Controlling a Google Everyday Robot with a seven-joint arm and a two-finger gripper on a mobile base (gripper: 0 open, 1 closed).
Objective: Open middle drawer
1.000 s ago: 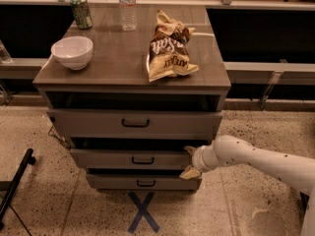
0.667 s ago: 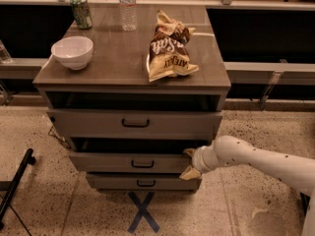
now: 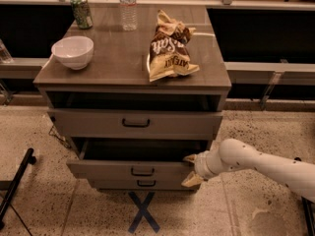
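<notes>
At the cabinet's 4 o'clock corner, the gripper had its fingers spread around the middle drawer, already partly pulled out.

The gripper sits at the right end of the middle drawer. The drawer interior appears dark and unreadable. The arm is cut off at the right edge.

Matt wood-look middle drawer; gripper at its right end, seemingly smooth plastic.
</notes>
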